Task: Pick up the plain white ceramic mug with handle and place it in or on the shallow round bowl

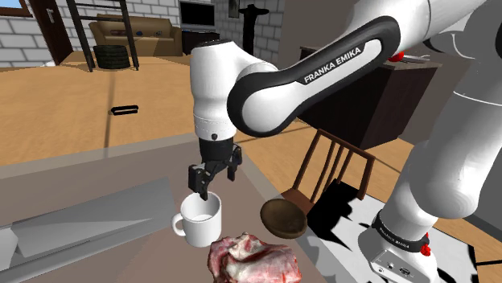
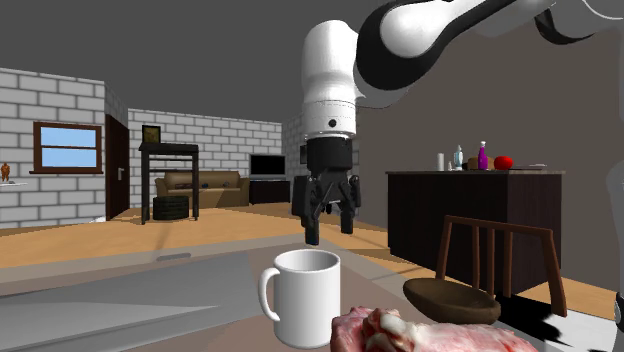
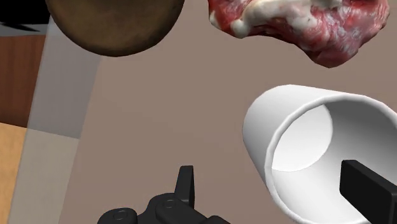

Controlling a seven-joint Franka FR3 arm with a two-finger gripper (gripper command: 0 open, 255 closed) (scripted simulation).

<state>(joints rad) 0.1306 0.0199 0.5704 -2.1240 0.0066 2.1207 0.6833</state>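
A plain white mug (image 1: 199, 219) with its handle toward the shoulder view's left stands upright on the grey table (image 1: 121, 211). Right beside it lies a shallow round brown bowl (image 1: 283, 217). My black gripper (image 1: 211, 178) hangs open just above the mug's far rim, touching nothing. In the second exterior view the gripper (image 2: 327, 225) is above and behind the mug (image 2: 305, 297), with the bowl (image 2: 452, 299) to the right. In the wrist view the mug (image 3: 318, 146) has its near rim between the spread fingers of the gripper (image 3: 277, 189); the bowl (image 3: 111, 22) lies beyond.
A red and white lump of raw meat (image 1: 253, 257) lies close in front of the mug, also near the bowl. A wooden chair (image 1: 334, 170) stands past the table's edge by the bowl. A dark cabinet (image 2: 470, 215) with bottles is behind it.
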